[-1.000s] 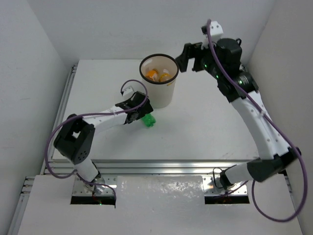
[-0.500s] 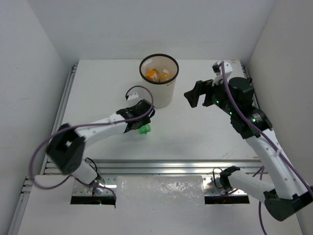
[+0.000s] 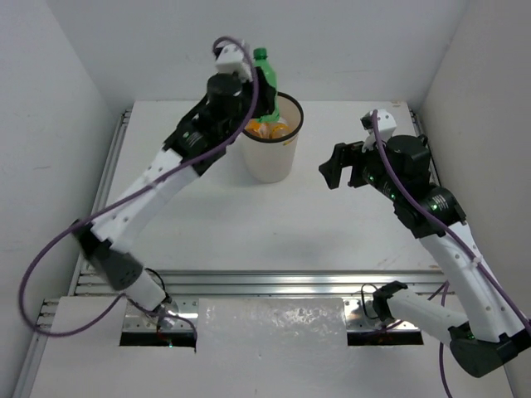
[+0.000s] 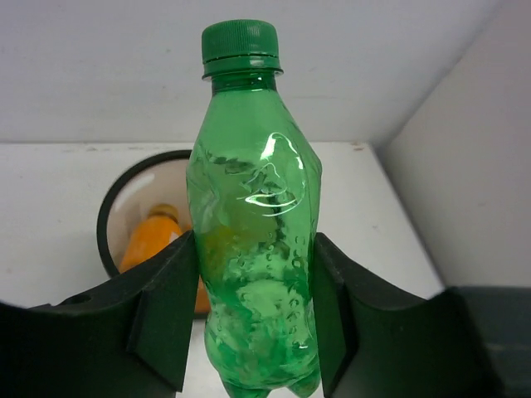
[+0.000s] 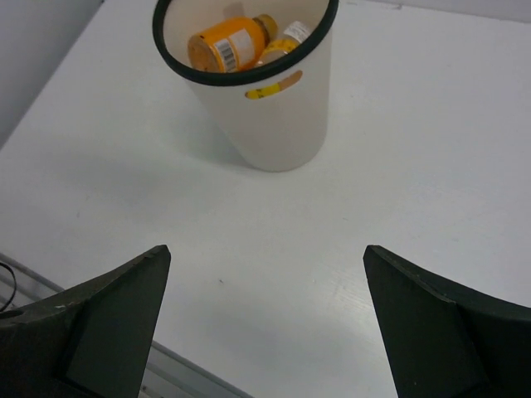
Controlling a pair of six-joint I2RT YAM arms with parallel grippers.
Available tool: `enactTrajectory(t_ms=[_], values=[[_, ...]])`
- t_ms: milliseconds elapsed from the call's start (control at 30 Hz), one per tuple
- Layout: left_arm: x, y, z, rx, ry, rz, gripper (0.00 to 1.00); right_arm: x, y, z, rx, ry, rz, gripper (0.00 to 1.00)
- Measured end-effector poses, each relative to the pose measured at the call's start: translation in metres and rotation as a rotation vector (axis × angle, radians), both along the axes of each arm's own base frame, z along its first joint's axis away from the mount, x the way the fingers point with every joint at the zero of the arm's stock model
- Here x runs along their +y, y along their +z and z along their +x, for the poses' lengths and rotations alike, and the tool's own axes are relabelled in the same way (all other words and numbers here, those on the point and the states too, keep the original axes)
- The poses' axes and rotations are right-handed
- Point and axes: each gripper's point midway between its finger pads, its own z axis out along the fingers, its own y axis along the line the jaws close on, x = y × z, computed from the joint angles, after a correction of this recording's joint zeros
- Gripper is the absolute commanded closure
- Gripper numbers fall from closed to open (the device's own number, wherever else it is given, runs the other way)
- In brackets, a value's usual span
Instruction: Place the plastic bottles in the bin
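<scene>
Green bottle (image 4: 253,232) sits pinched upright in the left end effector (image 4: 251,327), up by the white bin (image 3: 271,157) rim, upper middle. Orange bottles (image 5: 222,43) lie inside. The right end effector (image 5: 265,323) is wide apart.

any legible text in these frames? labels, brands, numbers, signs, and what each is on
Nothing can be read as words or numbers.
Orange bottle in the bin: white label with a barcode, print too small to read.
Bin wall: orange sticker, no legible text on it.
Green bottle: no label, only an embossed mark in the plastic, no letters to make out.
</scene>
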Motion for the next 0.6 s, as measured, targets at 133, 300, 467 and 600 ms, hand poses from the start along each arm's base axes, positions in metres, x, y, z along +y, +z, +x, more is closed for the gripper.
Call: enactTrajectory(t_ms=[133,300,467,600], values=[[-0.017,-0.034,0.072,0.084,0.003,0.12,0.91,-0.005,-0.009,0.0,0.028,-0.016,-0.034,0.01],[-0.024,-0.123,0.113,0.281,-0.013,0.276,0.44,-0.013,-0.005,-0.004,0.036,-0.038,-0.064,0.01],[-0.021,-0.146,0.113,0.362,-0.023,0.339,0.01,-0.017,0.005,-0.01,0.026,-0.044,-0.063,0.01],[-0.014,-0.116,0.105,0.317,-0.009,0.305,0.0,-0.02,0.013,-0.016,0.02,-0.047,-0.063,0.01]])
